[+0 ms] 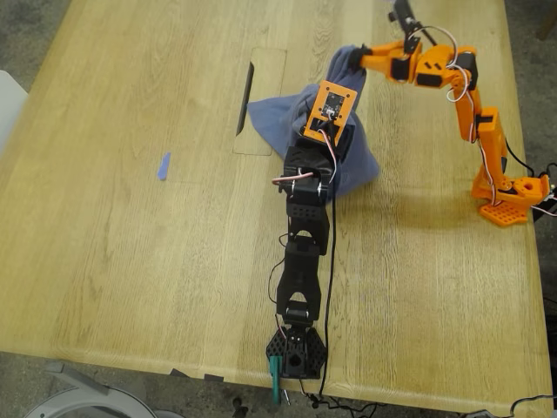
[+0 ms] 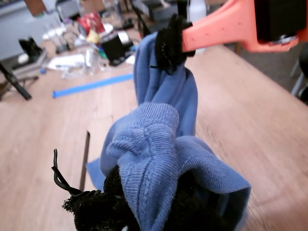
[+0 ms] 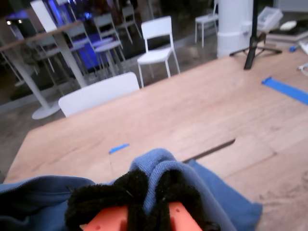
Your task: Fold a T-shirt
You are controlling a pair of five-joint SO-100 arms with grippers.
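The slate-blue T-shirt [image 1: 283, 122] is bunched into a heap on the wooden table, and both grippers lift part of it; no print shows. My first gripper [image 1: 339, 131], on the black arm, sits under its orange camera plate. In the first wrist view its black padded jaws [image 2: 134, 207] are shut on a ribbed fold of the T-shirt [image 2: 154, 144]. My second gripper [image 1: 359, 57], on the orange arm, is shut on a higher bunch of cloth. It also shows in the first wrist view [image 2: 171, 43] and in its own view [image 3: 144, 202], gripping the T-shirt [image 3: 211, 187].
A dark slot [image 1: 246, 97] edges an inset panel in the table just to the exterior view's left of the shirt. A small blue tape piece [image 1: 164, 165] lies further left. The orange arm's base [image 1: 509, 196] stands near the right edge. Clutter [image 2: 86, 48] sits at the table's far end.
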